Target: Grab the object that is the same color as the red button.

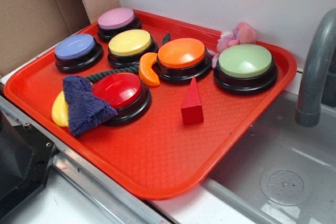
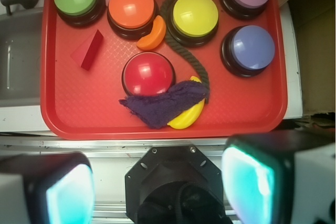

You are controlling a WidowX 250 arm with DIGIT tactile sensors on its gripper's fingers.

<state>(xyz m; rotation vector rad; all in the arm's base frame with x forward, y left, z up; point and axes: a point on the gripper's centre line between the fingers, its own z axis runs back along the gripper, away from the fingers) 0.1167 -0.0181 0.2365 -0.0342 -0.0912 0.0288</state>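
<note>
The small red wedge block [image 1: 192,104] [image 2: 88,50] lies flat on the big red tray [image 1: 157,161], pointed end toward the back, between the red button and the green one. The red button [image 1: 119,93] [image 2: 148,73], glossy dome on a black base, sits nearer the tray's front, partly draped by a dark blue cloth [image 1: 84,104] [image 2: 163,103]. In the wrist view my gripper [image 2: 160,190] hangs well back from the tray, over the robot base, jaws wide apart with nothing between them. The exterior view does not show the gripper.
Orange [image 1: 181,56], yellow [image 1: 130,44], green [image 1: 245,64], blue [image 1: 76,50] and pink [image 1: 116,21] buttons fill the tray's far half. An orange crescent [image 1: 149,71], a yellow piece [image 1: 60,111], a dark rope [image 2: 191,59] and a pink plush toy [image 1: 236,36] also lie there. A sink [image 1: 294,166] with a grey faucet [image 1: 315,66] is to the right.
</note>
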